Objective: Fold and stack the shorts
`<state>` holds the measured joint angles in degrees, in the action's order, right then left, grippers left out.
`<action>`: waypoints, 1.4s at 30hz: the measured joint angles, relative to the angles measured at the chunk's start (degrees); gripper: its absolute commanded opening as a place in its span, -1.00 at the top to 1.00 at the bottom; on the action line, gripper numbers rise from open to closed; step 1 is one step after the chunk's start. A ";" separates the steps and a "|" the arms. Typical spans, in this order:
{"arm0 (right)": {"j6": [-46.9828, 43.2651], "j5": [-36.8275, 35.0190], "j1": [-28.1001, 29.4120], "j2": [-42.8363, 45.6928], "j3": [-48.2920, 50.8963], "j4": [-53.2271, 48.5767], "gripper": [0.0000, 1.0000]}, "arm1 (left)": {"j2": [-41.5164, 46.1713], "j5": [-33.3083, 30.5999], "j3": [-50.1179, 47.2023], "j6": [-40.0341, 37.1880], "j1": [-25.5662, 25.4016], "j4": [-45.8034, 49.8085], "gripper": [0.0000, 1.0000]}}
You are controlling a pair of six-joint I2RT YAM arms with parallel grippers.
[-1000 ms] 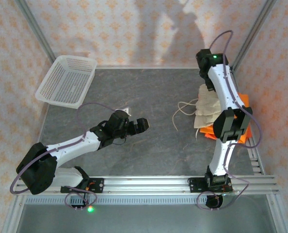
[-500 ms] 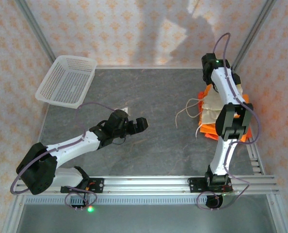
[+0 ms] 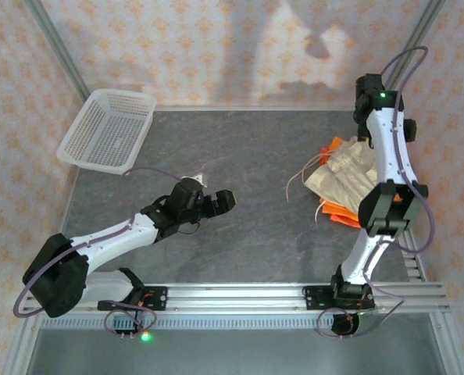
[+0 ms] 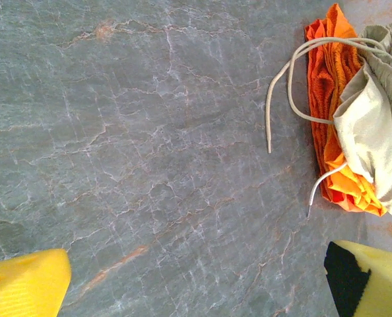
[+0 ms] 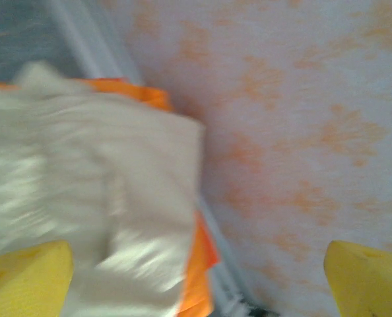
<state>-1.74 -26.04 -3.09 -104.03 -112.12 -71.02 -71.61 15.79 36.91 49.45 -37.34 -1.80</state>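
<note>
The cream-beige shorts (image 3: 344, 173) lie crumpled on top of the folded orange shorts (image 3: 340, 212) at the table's right side, and their drawstring (image 3: 298, 176) trails left. In the left wrist view the cream-beige shorts (image 4: 374, 139), orange shorts (image 4: 331, 86) and drawstring (image 4: 280, 86) sit at the upper right. My left gripper (image 3: 220, 201) (image 4: 196, 290) hovers open over bare table, left of the pile. My right gripper (image 3: 366, 84) (image 5: 196, 281) is open and raised near the back right corner. Its blurred view has the cream-beige shorts (image 5: 84, 198) and an orange edge (image 5: 197, 264) below.
A white mesh basket (image 3: 108, 129) stands at the back left corner. Patterned walls and metal frame posts (image 3: 408, 47) close in the table. An aluminium rail (image 3: 240, 293) runs along the near edge. The grey stone tabletop (image 3: 248, 156) lies open between the arms.
My right arm swung right, away from over the pile. The cream-beige shorts shifted and turned on the orange ones. My left arm barely moved.
</note>
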 measured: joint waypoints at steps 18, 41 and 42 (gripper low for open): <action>6.67 -9.62 31.65 -2.95 26.45 2.45 -1.00 | 0.00 -0.20 -1.03 0.04 0.00 -0.04 -0.99; 9.57 -23.06 35.12 -15.15 30.73 2.60 0.82 | 0.22 -1.31 -2.91 0.02 0.00 -0.09 -1.00; 9.27 -23.47 34.84 -15.04 30.91 2.54 0.93 | 0.35 -1.31 -2.91 0.02 0.00 -0.09 -1.00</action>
<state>7.53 -49.52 31.75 -119.07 -81.21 -68.49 -71.26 14.48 34.00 49.47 -37.34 -1.89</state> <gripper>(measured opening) 0.112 0.998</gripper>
